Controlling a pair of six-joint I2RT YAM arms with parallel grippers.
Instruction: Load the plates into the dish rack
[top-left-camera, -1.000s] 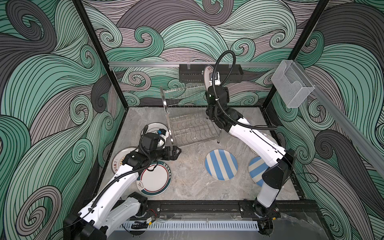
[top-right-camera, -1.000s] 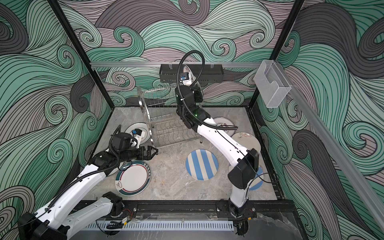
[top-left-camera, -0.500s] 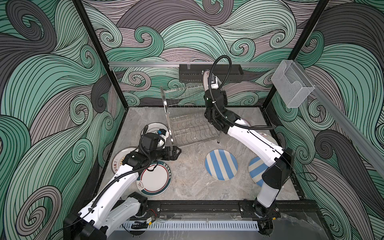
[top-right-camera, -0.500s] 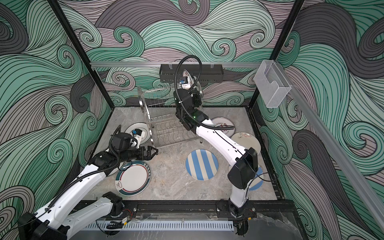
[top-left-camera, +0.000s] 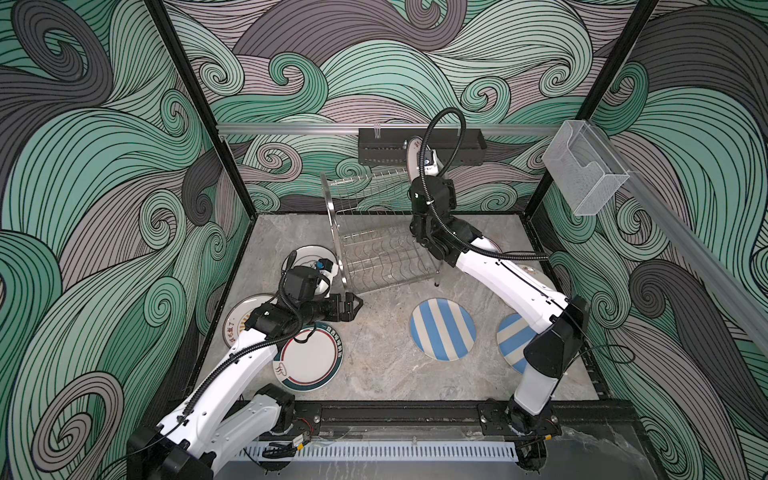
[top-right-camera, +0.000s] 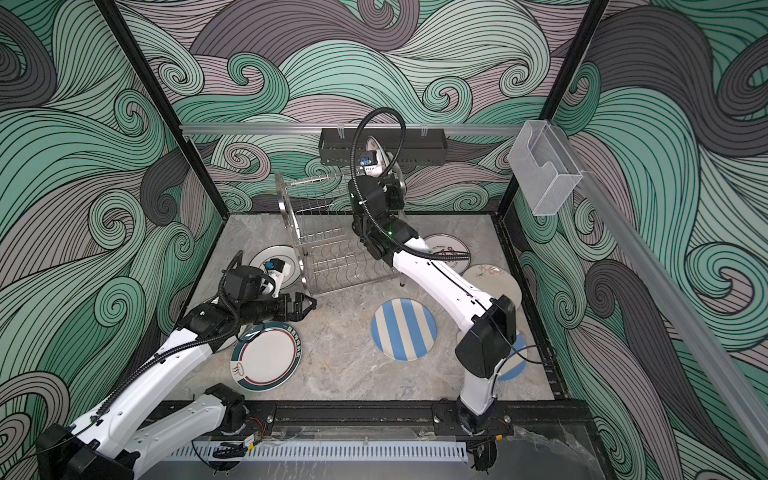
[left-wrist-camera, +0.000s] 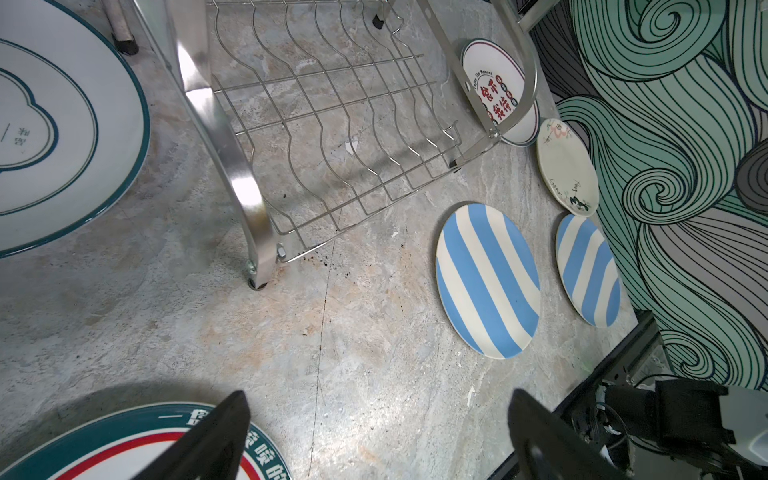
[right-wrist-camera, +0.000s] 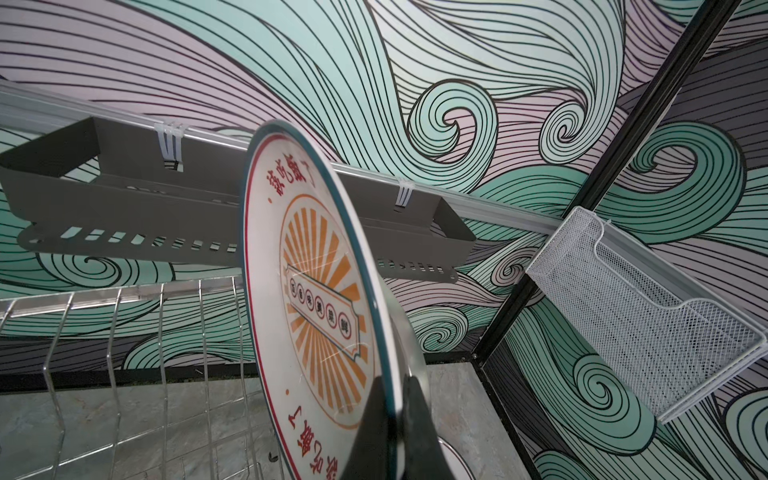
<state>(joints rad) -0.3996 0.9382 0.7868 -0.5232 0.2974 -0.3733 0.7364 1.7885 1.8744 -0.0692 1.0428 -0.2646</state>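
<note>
Marble tabletop (top-left-camera: 374, 374), swirl-patterned walls (top-left-camera: 83, 208) | right gripper (right-wrist-camera: 397, 415) clamped on sunburst plate (right-wrist-camera: 316, 291), held on edge above dish rack (top-left-camera: 374, 249) | left gripper (top-left-camera: 356, 306) spread wide, low beside dish rack foot

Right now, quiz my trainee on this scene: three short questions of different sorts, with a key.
1. True or false: the right gripper is shut on the white round plate with the orange sunburst.
2. How many blue-and-white striped round plates lie flat on the grey marble tabletop? A one, B two, C four.
3. Fill in: the left gripper has its jaws ___, holding nothing.
Key: 1 true; 2 B; 3 open.
</note>
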